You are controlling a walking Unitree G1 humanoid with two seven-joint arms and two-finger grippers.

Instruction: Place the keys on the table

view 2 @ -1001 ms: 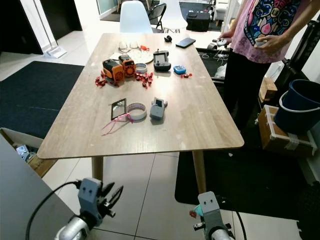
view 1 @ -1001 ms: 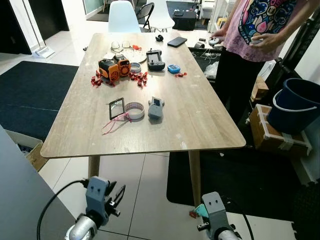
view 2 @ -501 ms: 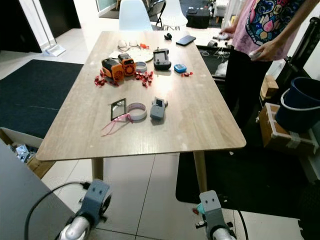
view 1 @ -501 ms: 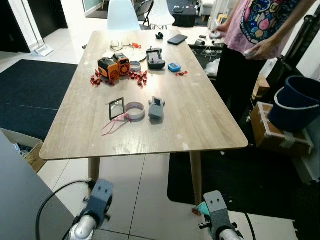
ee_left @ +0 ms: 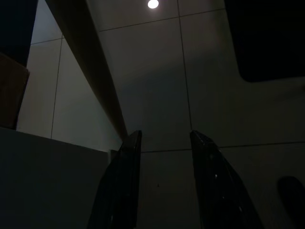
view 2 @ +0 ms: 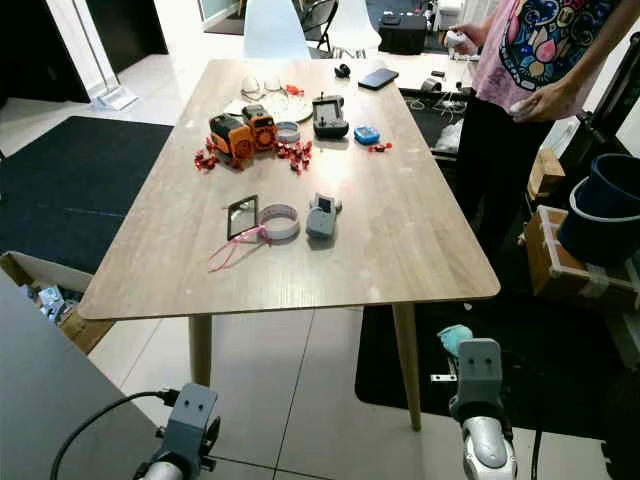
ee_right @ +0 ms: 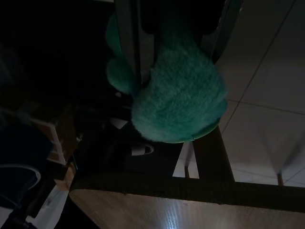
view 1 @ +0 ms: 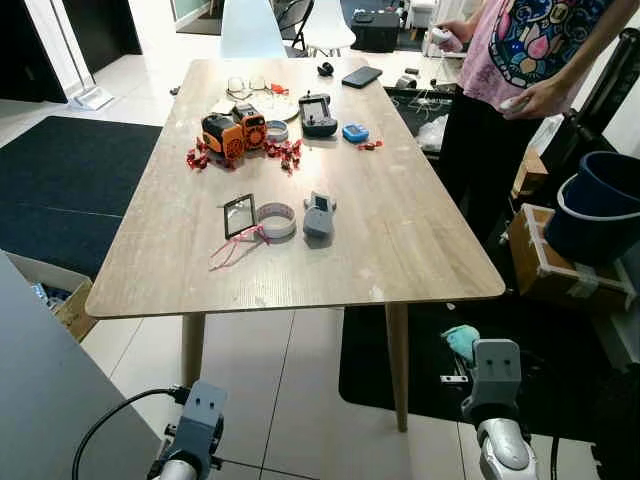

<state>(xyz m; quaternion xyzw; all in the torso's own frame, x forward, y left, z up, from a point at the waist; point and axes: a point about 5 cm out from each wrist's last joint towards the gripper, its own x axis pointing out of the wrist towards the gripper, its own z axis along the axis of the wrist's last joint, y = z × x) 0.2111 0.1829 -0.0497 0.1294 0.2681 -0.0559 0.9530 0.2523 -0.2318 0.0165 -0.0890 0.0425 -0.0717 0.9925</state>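
Raised since 1 s ago, right gripper (ee_right: 176, 28) clamps fluffy teal keychain keys (ee_right: 178, 98) beside long light wooden table (view 1: 400, 270); left gripper (ee_left: 164, 186) hangs parted

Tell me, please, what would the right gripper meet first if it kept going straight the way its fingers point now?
Probably the table's near edge: the right wrist view looks along the right gripper, shut on the teal fluffy keychain, toward that wooden edge. Depth is dim there, so this is uncertain.

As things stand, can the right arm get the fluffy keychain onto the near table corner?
Probably yes: the right gripper holds the teal keychain just below the table edge, nothing between; it must lift first.
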